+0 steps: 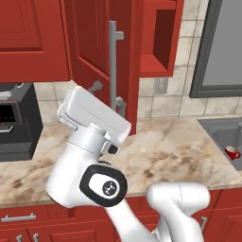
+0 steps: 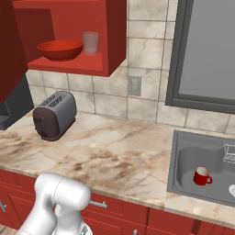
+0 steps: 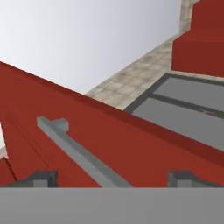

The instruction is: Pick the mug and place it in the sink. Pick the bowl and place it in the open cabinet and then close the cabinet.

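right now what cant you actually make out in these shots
- Cabinet interior, left base view: the open door hides the bowl and glass that the right base view shows.
- Sink, both base views: cut off by the right edge; faucet unseen.
- Gripper, hand view: jaws wide, only the tips show above the bottom edge.
- Mug, left base view: too small for detail.

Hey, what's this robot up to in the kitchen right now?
It's tidying up. The red mug already sits in the sink, and the red bowl is on the shelf of the wall cabinet, beside a clear glass. The cabinet's door hangs open. The gripper, jaws wide apart and empty, is right up against that door, with its silver bar handle between them, seemingly ready to close it.
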Tool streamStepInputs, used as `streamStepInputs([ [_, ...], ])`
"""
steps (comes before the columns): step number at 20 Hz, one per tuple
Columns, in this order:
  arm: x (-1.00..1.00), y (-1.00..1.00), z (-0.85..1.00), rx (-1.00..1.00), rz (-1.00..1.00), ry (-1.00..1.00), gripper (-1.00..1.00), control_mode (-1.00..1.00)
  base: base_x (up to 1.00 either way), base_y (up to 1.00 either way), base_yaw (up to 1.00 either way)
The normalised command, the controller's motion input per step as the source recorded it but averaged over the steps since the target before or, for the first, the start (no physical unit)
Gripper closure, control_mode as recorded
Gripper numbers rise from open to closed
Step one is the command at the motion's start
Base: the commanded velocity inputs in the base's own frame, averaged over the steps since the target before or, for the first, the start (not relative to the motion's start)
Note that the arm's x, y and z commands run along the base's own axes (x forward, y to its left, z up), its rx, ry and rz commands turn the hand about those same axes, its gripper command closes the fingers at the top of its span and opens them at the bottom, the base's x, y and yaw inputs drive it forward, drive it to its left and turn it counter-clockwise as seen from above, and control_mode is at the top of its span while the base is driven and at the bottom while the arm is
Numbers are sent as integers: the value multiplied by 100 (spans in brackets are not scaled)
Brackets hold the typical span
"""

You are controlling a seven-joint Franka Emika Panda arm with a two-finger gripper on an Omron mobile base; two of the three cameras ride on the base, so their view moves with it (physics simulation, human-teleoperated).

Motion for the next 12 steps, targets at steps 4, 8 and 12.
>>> streamStepInputs([
  [4, 100, -100, 0, 11, -2, 3, -100, -100, 0, 0, 0],
  [8, 100, -100, 0, 15, 0, 9, -100, -100, 0, 0, 0],
  [12, 100, -100, 0, 16, 0, 15, -100, -100, 0, 0, 0],
])
